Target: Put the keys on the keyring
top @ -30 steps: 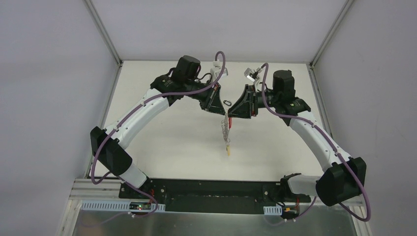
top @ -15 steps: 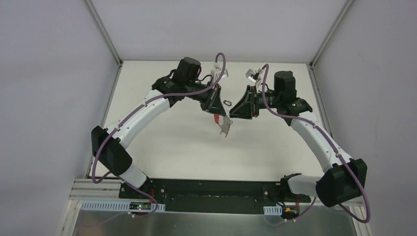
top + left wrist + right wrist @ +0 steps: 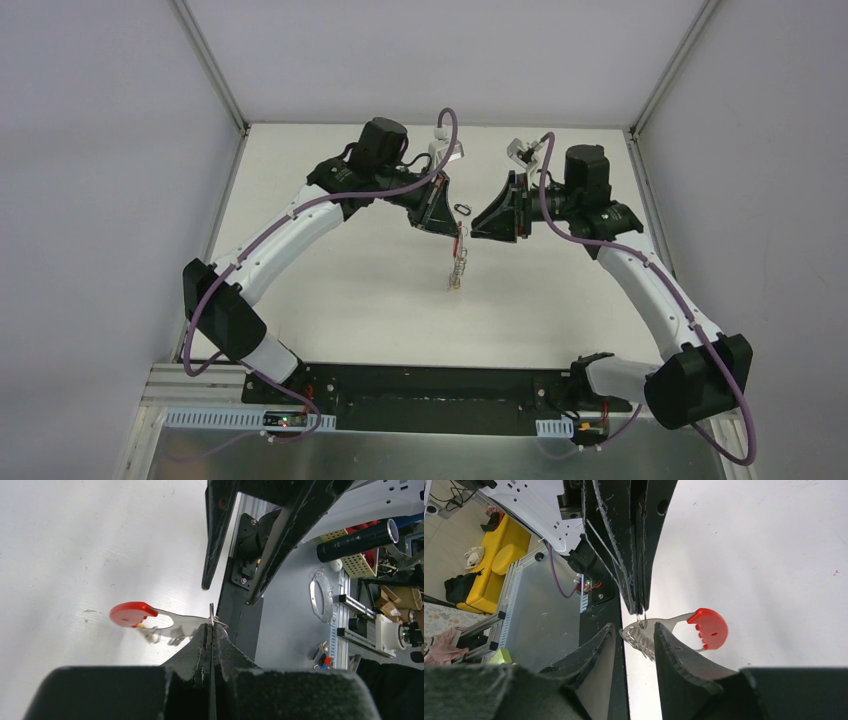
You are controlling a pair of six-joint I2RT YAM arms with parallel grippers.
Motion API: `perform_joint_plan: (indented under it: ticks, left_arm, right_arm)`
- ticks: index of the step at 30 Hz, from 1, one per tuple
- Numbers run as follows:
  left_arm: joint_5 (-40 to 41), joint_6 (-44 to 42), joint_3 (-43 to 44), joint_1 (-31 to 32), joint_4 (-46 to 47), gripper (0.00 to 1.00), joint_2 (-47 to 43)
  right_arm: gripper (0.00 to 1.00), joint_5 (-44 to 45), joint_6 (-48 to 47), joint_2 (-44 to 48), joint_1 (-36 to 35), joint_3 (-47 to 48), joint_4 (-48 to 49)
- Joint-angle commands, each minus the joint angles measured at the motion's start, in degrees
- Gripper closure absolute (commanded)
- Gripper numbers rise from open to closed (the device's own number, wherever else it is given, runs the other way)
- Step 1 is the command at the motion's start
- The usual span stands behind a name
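Note:
The keys (image 3: pixel 457 268), a bunch of small silver keys and rings on a red-and-grey strap, hang from my left gripper (image 3: pixel 450 230) above the table. In the left wrist view the left gripper (image 3: pixel 211 626) is shut on a thin silver ring of the bunch, with the red strap end (image 3: pixel 131 614) to its left. My right gripper (image 3: pixel 634 631) is open, its jaws just short of the silver keys (image 3: pixel 640 639) without touching them; the red strap end (image 3: pixel 709 627) shows to their right. The keyring (image 3: pixel 462 208), a tiny black oval loop, lies on the table between the two grippers.
The white table (image 3: pixel 350 290) has a metal frame rail along each side (image 3: pixel 225 200). The black base plate (image 3: pixel 430 385) runs along the near edge. Both arms meet over the middle far part of the table.
The hanging keys have swung: straight down a second ago, flung up to the left half a second ago, now hanging again but shorter. My right gripper has drawn slightly right.

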State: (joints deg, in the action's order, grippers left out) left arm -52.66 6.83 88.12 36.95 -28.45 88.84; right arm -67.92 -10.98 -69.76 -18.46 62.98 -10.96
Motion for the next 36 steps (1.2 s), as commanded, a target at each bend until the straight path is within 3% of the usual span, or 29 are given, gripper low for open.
perform_joint_plan:
  ticks: [1,18,25,33,36]
  left_arm:
    - [-3.0,1.7,-0.7,1.1,4.0,1.0,-2.6]
    - [-3.0,2.4,-3.0,1.4,6.5,1.0,-3.8]
    - [-2.9,2.2,-3.1,1.4,6.5,1.0,-3.7]
    - [-2.9,2.2,-2.7,1.4,6.5,1.0,-3.1]
    - [-2.8,2.0,-2.7,1.4,6.5,1.0,-2.8]
  right_arm:
    - [0.63,0.5,0.4,-1.2,-1.9,0.1,3.2]
    - [0.71,1.1,-2.4,-0.5,-2.1,-1.5,2.2]
    - [0.87,0.0,-2.5,-1.0,-2.1,-1.8,2.3]
    - [0.88,-1.6,-0.9,-1.6,-2.1,-2.3,4.0]
    - [1.0,-1.9,-0.7,-1.6,-2.1,-2.2,4.1]
